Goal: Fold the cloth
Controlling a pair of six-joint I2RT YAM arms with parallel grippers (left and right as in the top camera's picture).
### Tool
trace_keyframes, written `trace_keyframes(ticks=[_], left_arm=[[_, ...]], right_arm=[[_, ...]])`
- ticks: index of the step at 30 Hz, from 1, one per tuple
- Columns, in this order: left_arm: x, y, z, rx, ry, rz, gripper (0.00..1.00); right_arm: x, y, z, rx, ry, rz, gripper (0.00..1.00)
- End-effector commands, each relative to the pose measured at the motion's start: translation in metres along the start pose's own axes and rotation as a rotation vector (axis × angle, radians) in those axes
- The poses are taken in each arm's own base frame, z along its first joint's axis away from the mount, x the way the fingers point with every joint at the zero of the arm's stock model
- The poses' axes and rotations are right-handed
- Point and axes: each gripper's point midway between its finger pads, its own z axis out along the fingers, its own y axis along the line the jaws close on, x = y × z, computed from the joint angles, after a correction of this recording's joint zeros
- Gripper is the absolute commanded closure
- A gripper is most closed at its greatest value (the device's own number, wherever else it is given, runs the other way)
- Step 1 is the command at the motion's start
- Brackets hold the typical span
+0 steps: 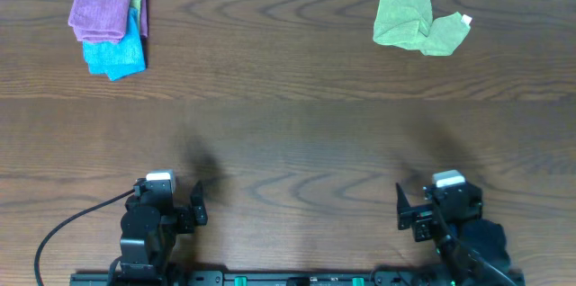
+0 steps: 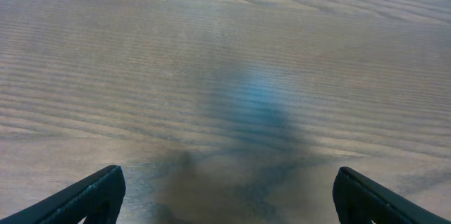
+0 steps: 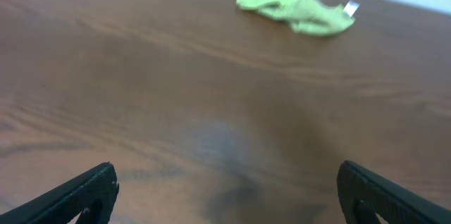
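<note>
The purple cloth (image 1: 101, 13) lies folded at the far left of the table, on top of a bright blue cloth (image 1: 117, 54). It shows only in the overhead view. My left gripper (image 1: 184, 207) sits near the front edge at the left, open and empty, over bare wood in the left wrist view (image 2: 227, 196). My right gripper (image 1: 412, 208) sits near the front edge at the right, open and empty, also over bare wood in the right wrist view (image 3: 227, 192). Both grippers are far from the purple cloth.
A crumpled light-green cloth (image 1: 414, 21) with a white tag lies at the far right; it also shows in the right wrist view (image 3: 294, 4). A strip of light green peeks from the left pile. A black cable (image 1: 67, 227) runs beside the left arm.
</note>
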Motion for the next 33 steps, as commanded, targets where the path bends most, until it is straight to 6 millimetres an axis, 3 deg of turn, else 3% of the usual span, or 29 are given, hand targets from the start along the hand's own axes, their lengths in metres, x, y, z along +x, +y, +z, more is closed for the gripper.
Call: trace_keyframes(ticks=[1, 11, 33], left_arm=[[0.003, 0.003, 0.001, -0.016, 0.007, -0.004, 0.05], [0.003, 0.003, 0.001, -0.016, 0.007, -0.004, 0.05], [0.003, 0.003, 0.001, -0.016, 0.007, -0.004, 0.05]], right_arm=[[0.015, 0.002, 0.009, -0.004, 0.024, -0.017, 0.01], [0.060, 0.007, 0.032, -0.011, 0.136, -0.022, 0.01], [0.059, 0.003, 0.032, 0.012, 0.133, -0.026, 0.01]])
